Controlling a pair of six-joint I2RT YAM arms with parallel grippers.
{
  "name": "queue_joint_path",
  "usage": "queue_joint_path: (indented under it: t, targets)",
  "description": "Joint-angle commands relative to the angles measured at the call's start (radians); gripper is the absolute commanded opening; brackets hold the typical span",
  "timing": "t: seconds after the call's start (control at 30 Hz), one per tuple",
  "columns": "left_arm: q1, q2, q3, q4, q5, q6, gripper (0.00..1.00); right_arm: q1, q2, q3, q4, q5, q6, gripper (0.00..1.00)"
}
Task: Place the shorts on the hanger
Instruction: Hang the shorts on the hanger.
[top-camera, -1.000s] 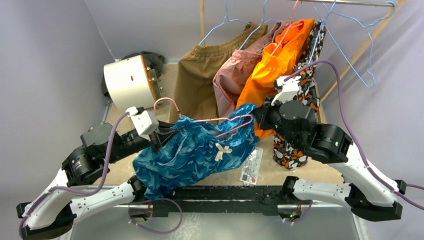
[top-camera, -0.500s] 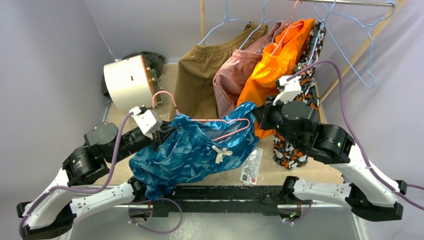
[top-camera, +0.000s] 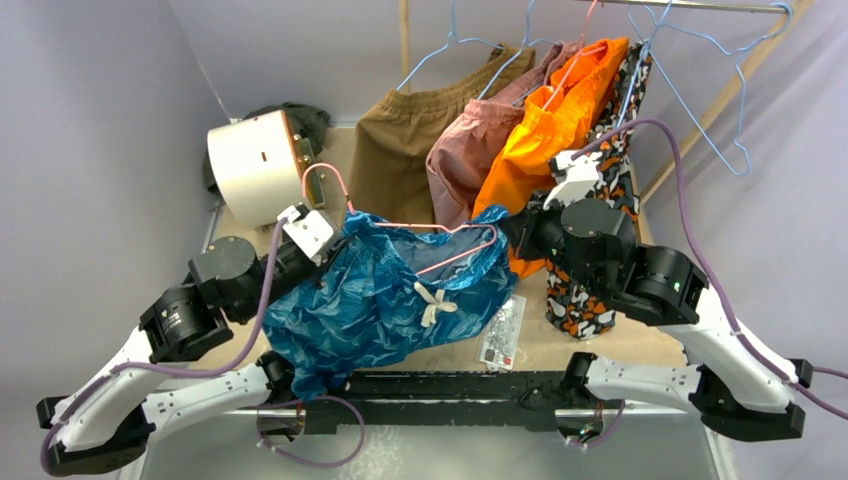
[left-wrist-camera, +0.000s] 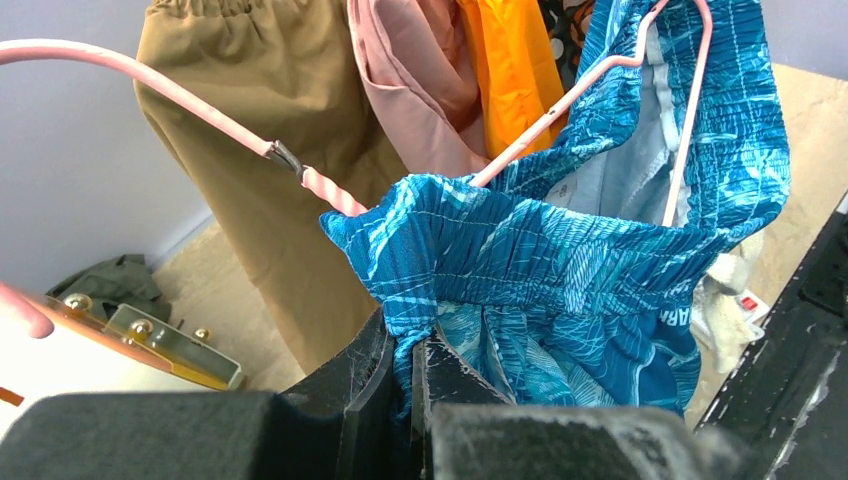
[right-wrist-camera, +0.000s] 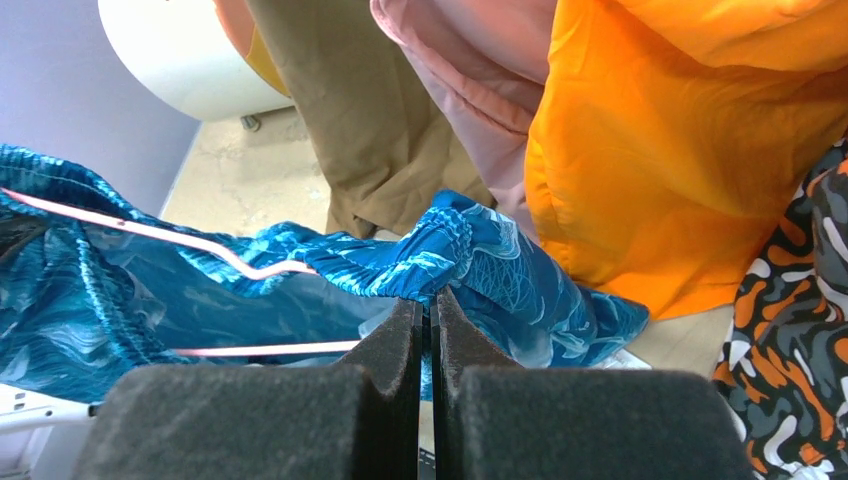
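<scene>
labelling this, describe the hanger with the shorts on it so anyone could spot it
Below the clothes rail, blue-and-teal shorts are held up. The hanger runs through their waistband: pink-red wire, unlike the light blue hangers on the rail.

Beige table (top-camera: 532, 350): white drum (top-camera: 250, 165) on its side at far left, dark green cloth (top-camera: 303, 120) just behind it, clear plastic packet (top-camera: 501, 331) near the front edge.

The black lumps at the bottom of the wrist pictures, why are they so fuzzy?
Left wrist view: that is the left gripper, too close to the lens to be sharp, while the shorts it pinches look crisp. Right wrist view: same with the right gripper. Top view: everything is sharp.
</scene>
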Motion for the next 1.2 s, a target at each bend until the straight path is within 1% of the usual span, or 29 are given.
queue_joint_path:
  t: [0.0,0.23,0.4,0.53,0.6,0.73,0.87,0.97,1.07,1.17]
  targets:
    - [0.002,0.018,0.016,0.071,0.000,0.056,0.00,0.001,0.023,0.070,0.003,-0.035,0.053,0.00]
    - [0.002,0.048,0.039,0.167,0.132,0.006,0.00,-0.001,0.059,0.079,-0.010,-0.047,0.091,0.00]
    - [0.002,0.049,0.013,0.253,0.181,-0.060,0.00,0.000,0.097,0.076,0.031,-0.097,0.095,0.00]
    - [0.002,0.052,-0.016,0.316,0.194,-0.092,0.00,0.001,0.127,0.079,0.051,-0.130,0.106,0.00]
    - [0.002,0.054,-0.015,0.310,0.158,-0.083,0.00,0.001,0.139,0.101,0.014,-0.099,0.110,0.00]
    - [0.002,0.043,0.011,0.225,0.044,-0.013,0.00,-0.001,0.122,0.129,-0.093,-0.006,0.145,0.00]
    - [0.002,0.022,0.018,0.155,-0.034,0.043,0.00,0.000,0.088,0.112,-0.162,0.083,0.186,0.00]
    - [0.002,0.026,0.028,0.117,-0.069,0.060,0.00,0.000,0.087,0.088,-0.196,0.121,0.211,0.00]
    - [0.002,0.041,0.037,0.093,-0.092,0.064,0.00,0.001,0.103,0.075,-0.217,0.110,0.227,0.00]
    - [0.002,0.056,0.045,0.083,-0.095,0.059,0.00,0.000,0.103,0.072,-0.179,0.050,0.220,0.00]
